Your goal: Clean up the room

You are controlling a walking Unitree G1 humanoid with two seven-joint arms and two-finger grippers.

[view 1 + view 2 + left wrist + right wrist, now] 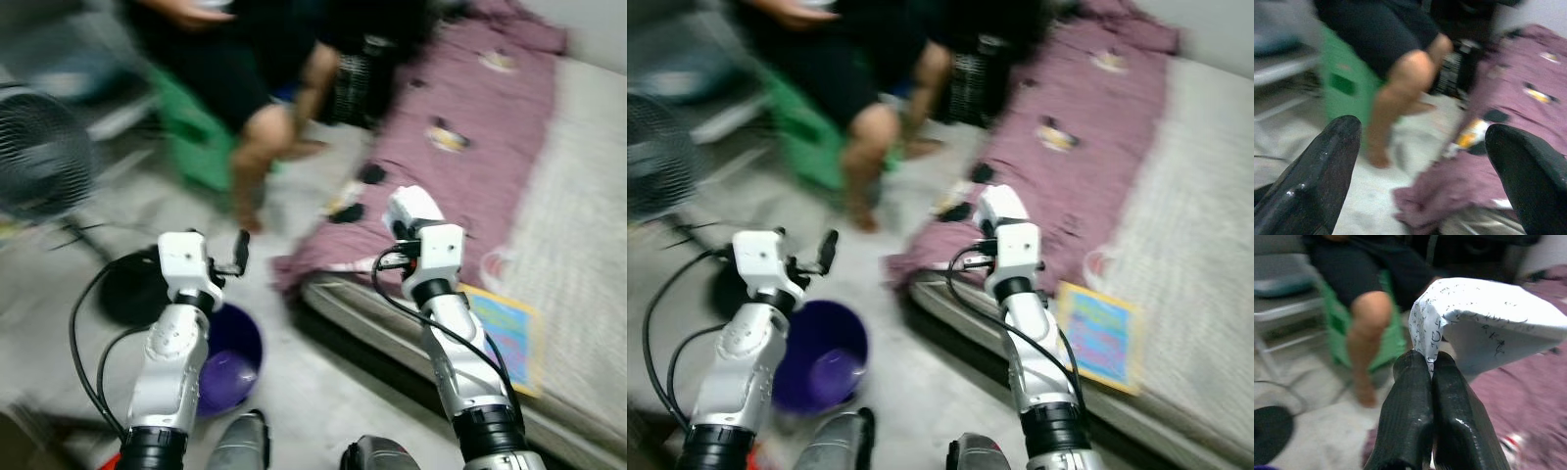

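My right gripper [1430,364] is shut on a crumpled white sheet of paper [1488,320] with handwriting on it, held up over the edge of the maroon blanket [460,127] on the bed. The same paper [411,208] sticks out above the right wrist in the eye views. My left gripper [1422,161] is open and empty, raised over the floor above a purple bucket [230,360]. The frames are blurred.
A person sits on a green stool [196,137] ahead, one bare leg [257,157] down on the floor. A fan [39,157] stands at the left. A colourful book [505,333] lies on the mattress [578,255]. Small dark patches are printed on the blanket's edge.
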